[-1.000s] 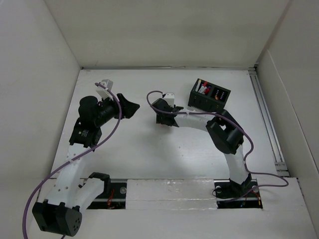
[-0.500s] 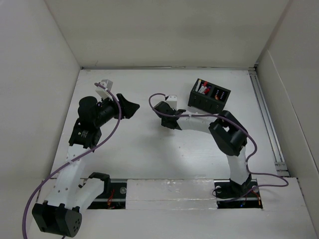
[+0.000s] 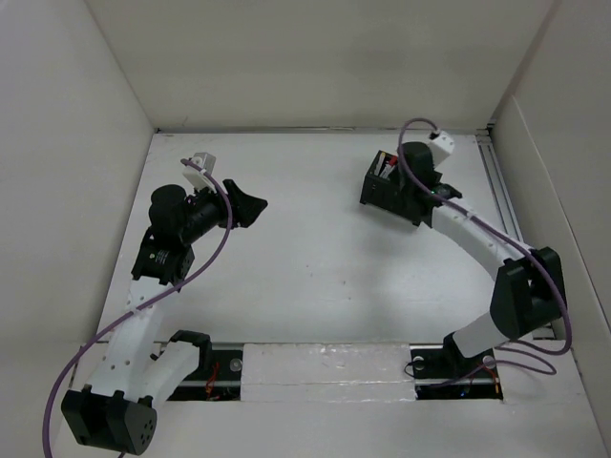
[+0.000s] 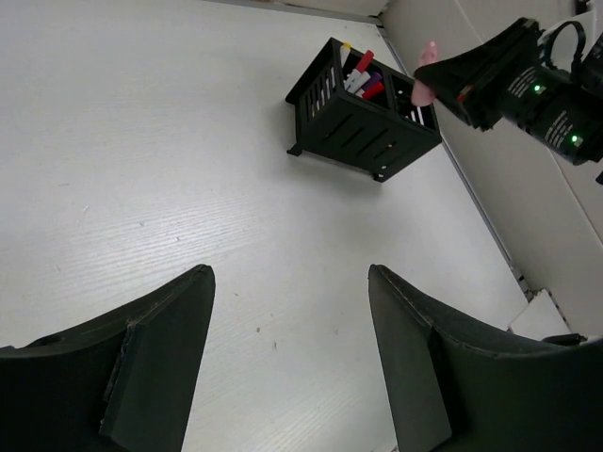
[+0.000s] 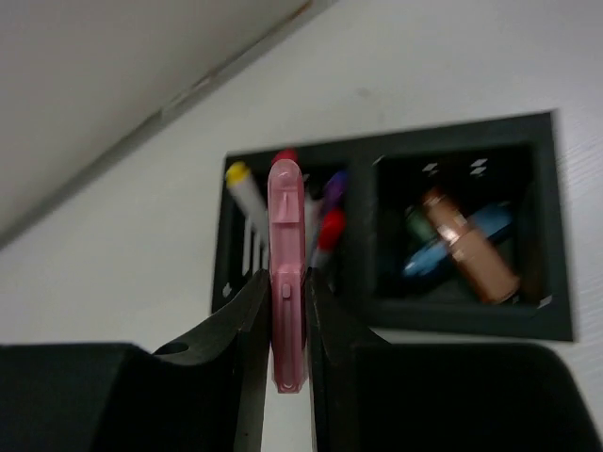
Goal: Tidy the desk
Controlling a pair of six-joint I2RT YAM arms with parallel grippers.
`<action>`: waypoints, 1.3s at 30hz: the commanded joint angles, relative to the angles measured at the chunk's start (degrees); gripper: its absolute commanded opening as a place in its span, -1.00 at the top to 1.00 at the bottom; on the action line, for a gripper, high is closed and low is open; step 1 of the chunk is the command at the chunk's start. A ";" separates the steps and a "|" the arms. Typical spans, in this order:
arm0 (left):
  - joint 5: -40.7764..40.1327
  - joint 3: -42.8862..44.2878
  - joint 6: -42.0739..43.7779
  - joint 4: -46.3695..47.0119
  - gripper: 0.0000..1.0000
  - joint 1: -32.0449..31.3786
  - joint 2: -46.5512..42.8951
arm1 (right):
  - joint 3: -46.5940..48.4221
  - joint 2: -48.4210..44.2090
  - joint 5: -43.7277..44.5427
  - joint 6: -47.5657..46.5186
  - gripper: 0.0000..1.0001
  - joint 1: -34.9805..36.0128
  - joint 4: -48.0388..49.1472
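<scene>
My right gripper (image 5: 287, 282) is shut on a slim pink stick-like item (image 5: 286, 235), held edge-on. It hangs over the left compartment of the black two-compartment organizer (image 5: 551, 226), where several markers (image 5: 328, 231) stand. The left wrist view shows the same: right gripper (image 4: 443, 75), pink tip (image 4: 426, 68), organizer (image 4: 363, 127). From above, the right gripper (image 3: 403, 183) hides part of the organizer (image 3: 382, 196). My left gripper (image 4: 290, 278) is open and empty above the white desk (image 3: 315, 277), at the left (image 3: 256, 204).
The organizer's right compartment holds a copper-coloured tube (image 5: 466, 247) and a blue item (image 5: 443, 254). White walls (image 3: 315, 67) border the desk on three sides. A metal rail (image 3: 511, 239) runs along the right edge. Purple cables (image 3: 205, 262) trail from both arms.
The right gripper shut on the pink item at the middle of the desk, then swung back and right with it to above the organizer. The left arm has not moved.
</scene>
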 commanded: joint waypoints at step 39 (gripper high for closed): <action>2.96 -0.96 -0.22 6.74 -0.32 0.26 -7.61 | -16.88 -30.87 -12.14 -9.70 1.00 24.98 20.82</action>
